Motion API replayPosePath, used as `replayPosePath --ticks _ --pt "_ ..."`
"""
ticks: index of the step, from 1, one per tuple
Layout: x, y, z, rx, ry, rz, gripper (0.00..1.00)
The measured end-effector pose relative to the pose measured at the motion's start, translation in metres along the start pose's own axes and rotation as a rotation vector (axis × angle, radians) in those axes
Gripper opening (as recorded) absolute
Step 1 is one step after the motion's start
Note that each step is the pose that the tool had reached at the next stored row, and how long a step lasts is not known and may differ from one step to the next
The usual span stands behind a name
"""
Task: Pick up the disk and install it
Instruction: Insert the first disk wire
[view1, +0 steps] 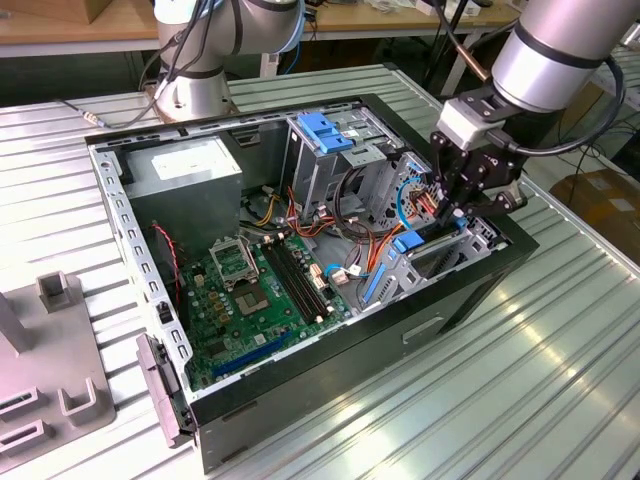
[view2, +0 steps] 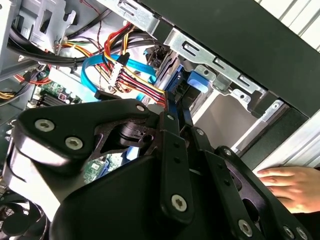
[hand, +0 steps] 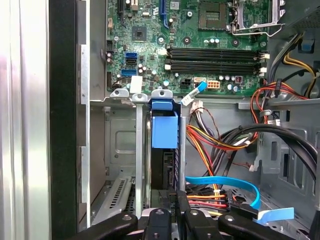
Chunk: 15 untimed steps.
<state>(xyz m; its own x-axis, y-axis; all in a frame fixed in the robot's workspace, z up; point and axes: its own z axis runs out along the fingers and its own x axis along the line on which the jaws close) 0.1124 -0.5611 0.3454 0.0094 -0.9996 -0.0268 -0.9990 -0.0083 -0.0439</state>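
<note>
The disk (hand: 163, 150) stands on edge in a narrow slot of the metal bay at the front of the open computer case (view1: 330, 385). Its blue side rail faces out, with the dark body below. In the exterior view its blue tab (view1: 407, 242) pokes up from the bay at the case's right end. My gripper (view1: 457, 215) hangs straight over that slot. In both wrist views the black fingers (hand: 172, 202) come together narrowly on the disk's end. The second wrist view shows the blue rail (view2: 197, 81) just beyond the fingertips (view2: 172, 117).
Red, yellow and blue cables (hand: 220, 142) crowd the space beside the bay. The green motherboard (view1: 250, 290), grey power supply (view1: 190, 165) and blue-handled drive cage (view1: 325, 130) fill the case. A person's hand (view2: 292, 185) rests on the table outside the case. A grey fixture (view1: 50, 350) sits at the exterior view's left.
</note>
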Motion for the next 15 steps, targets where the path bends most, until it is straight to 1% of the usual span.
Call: replayPosePath --ticks 6,10,11,12,13,15 --pt "0.0002 0.0003 0.0054 -0.0001 0.0005 0.000 0.17" --pt "0.0002 0.0003 0.0063 0.0000 -0.0009 0.000 0.18" --pt "0.0002 0.0003 0.0054 0.0000 -0.0006 0.000 0.18" --pt "0.0001 0.0001 0.0031 0.0000 -0.0001 0.000 0.25" --pt "0.0000 0.0001 0.0014 0.0000 -0.0004 0.000 0.25" --pt "-0.0001 -0.0002 -0.0048 0.0000 -0.0001 0.000 0.25"
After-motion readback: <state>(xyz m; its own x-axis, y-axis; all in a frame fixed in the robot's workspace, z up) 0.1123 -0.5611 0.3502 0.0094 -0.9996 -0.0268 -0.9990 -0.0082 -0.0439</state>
